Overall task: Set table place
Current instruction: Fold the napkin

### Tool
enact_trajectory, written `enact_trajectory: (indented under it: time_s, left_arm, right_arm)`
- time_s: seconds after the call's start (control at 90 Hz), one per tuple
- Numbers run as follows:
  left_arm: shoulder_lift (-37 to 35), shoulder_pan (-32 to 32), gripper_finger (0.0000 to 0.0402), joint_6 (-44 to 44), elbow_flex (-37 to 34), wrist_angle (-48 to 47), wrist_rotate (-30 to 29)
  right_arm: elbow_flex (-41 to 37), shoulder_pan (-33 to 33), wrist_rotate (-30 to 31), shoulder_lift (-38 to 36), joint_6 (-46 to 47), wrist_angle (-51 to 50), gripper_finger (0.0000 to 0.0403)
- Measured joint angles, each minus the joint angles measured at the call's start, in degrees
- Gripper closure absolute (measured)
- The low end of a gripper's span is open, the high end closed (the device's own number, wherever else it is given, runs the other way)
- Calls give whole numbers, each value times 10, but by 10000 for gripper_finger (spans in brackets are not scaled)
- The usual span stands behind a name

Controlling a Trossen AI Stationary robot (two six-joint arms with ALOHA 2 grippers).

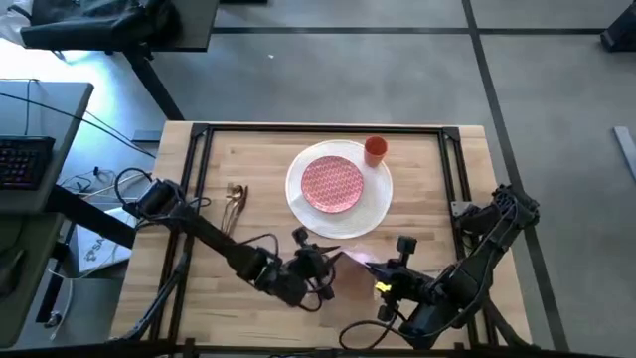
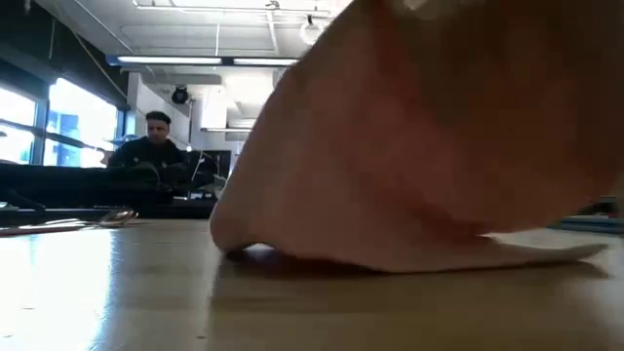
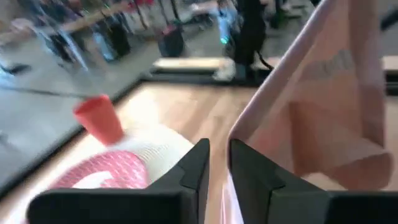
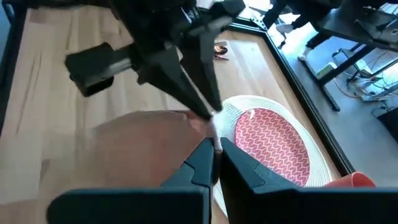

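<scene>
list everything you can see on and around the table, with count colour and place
table: 1, light wood with black rail frame, centre of the high view
white plate: 1, white, far middle of the table
patterned plate: 1, red and white, stacked on the white plate
cup: 1, orange, at the white plate's far right edge
cutlery: 1 bunch, copper, left of the plates
napkin: 1, pale pink, near side of the plates, held up off the table between both grippers
keyboard: 1, black, on the grey desk to the left
person: 1, dark clothing, seated in the room behind
left gripper: 1, dark, pinching the napkin
right gripper: 1, dark, pinching the napkin
</scene>
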Motion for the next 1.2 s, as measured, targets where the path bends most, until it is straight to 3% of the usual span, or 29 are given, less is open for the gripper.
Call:
enact_trajectory:
  time_s: [0.156,0.544,0.778,1.0,1.2]
  left_arm:
    - [0,4,361,-4,0,26,97]
    - [37,25,342,-21,0,52,128]
    - [34,19,358,-67,0,-73,41]
    - [-3,7,397,-144,0,-229,8]
    - [-36,2,401,-158,0,-282,-6]
  right_arm:
    - [-6,-6,-6,2,8,5,403]
    - [-13,-13,-18,6,-31,35,403]
    - [-13,13,-7,-11,-30,28,403]
    - [-12,62,47,-50,-38,31,403]
    - [-12,111,106,-91,-83,71,403]
